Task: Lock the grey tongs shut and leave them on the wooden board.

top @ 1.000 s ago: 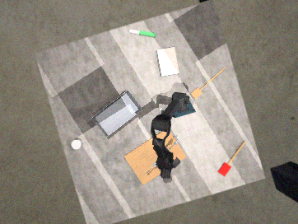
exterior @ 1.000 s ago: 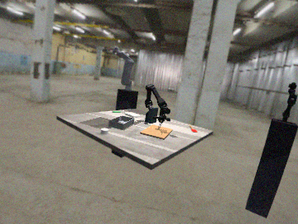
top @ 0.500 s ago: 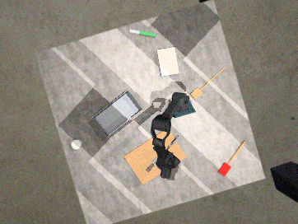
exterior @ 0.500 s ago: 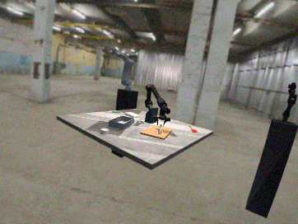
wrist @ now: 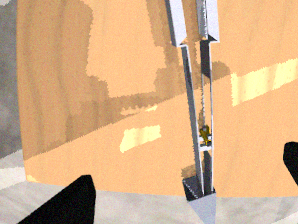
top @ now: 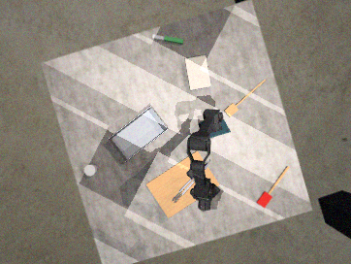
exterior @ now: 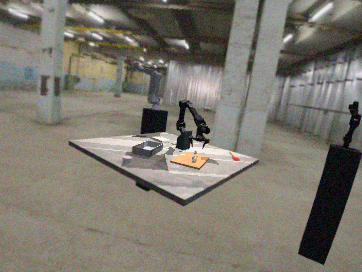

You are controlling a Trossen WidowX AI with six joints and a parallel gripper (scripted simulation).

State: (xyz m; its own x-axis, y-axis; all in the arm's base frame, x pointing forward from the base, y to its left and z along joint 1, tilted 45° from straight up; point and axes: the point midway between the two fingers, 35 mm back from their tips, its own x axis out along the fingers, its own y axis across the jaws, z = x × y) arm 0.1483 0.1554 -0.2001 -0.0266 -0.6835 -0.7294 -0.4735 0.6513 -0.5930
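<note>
The grey tongs (top: 184,188) (exterior: 195,157) (wrist: 212,25) lie on the wooden board (top: 162,186) (exterior: 181,160) (wrist: 45,50). In the wrist view their two arms lie close together with a narrow gap, and the hinge end is at the bottom, by the board's edge. A small brass-coloured piece shows between the arms near that end. Whether the lock holds cannot be seen. My gripper (exterior: 198,145) (wrist: 192,169) is open above the tongs, its black fingers wide apart on either side of the hinge end, touching nothing. In the top view the arm hides part of the tongs.
The roasting tin (top: 118,151) (exterior: 150,151) stands left of the board, without tongs. A red-headed spatula (top: 265,199) (exterior: 235,158) lies to the right. A wooden spatula (top: 231,110), a pale rectangular block (top: 198,73), a green marker (top: 173,40) and a white round object (top: 90,170) lie farther off.
</note>
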